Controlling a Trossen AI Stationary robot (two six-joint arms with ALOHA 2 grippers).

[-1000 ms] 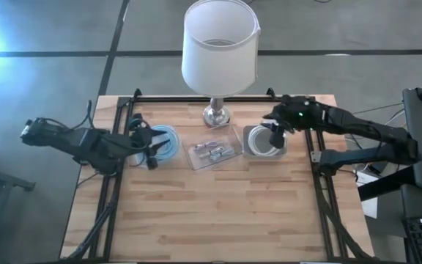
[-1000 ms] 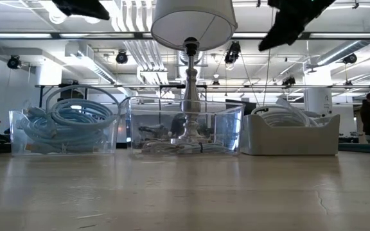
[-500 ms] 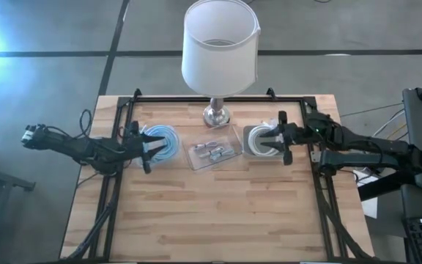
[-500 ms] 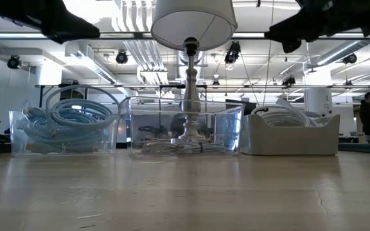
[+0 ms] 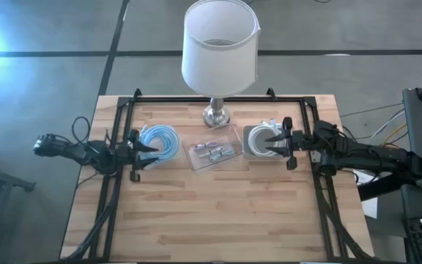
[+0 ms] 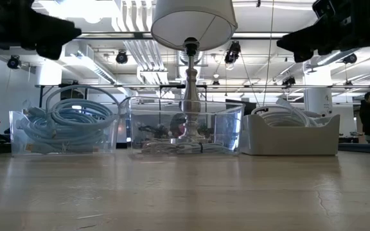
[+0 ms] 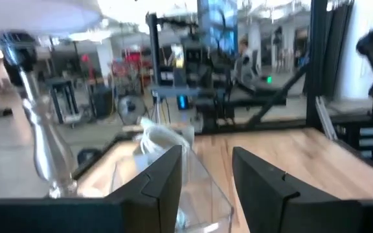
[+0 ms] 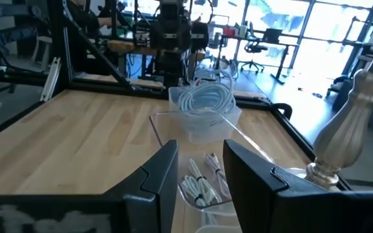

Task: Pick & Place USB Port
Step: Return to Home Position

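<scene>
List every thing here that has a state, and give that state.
Left gripper: open, empty.
Right gripper: open, empty.
Left transparent bin: holds coiled blue cables.
Middle transparent bin: holds small bundled cables.
Gray bin: holds coiled white cables.
Lamp: upright.

The left pincer (image 7: 204, 162) has its two dark fingers (image 7: 162, 184) set apart with nothing between them, above the wooden table (image 7: 283, 145). Ahead sits a clear bin (image 7: 207, 189), and beyond it a coil of white cable (image 7: 159, 138). The lamp's silver stem (image 7: 41, 144) rises nearby under its white shade (image 7: 41, 11).
</scene>
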